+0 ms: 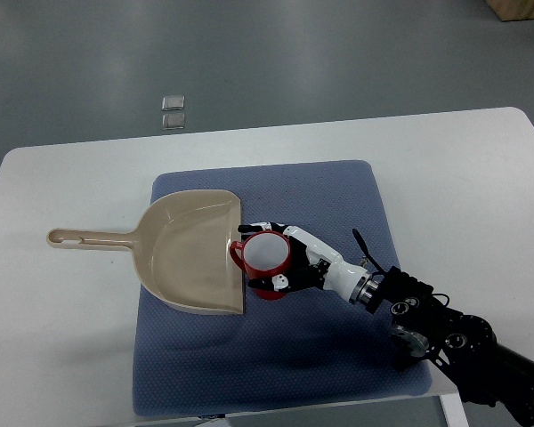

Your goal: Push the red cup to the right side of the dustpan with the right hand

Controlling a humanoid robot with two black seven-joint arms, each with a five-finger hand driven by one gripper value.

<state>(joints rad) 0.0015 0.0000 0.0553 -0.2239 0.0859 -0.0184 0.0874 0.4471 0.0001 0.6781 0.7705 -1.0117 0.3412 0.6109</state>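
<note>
Fingers wrap red cup, upright, handle toward dustpan.

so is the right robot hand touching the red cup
Touching. The top view shows the right robot hand wrapped around the red cup, with fingers against its far and near sides, right beside the dustpan edge.

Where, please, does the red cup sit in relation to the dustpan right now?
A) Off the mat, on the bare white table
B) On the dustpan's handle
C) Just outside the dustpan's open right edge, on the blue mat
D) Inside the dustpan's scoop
C: the red cup stands upright on the blue mat against the open right edge of the dustpan, with the right hand wrapped around it.
</note>
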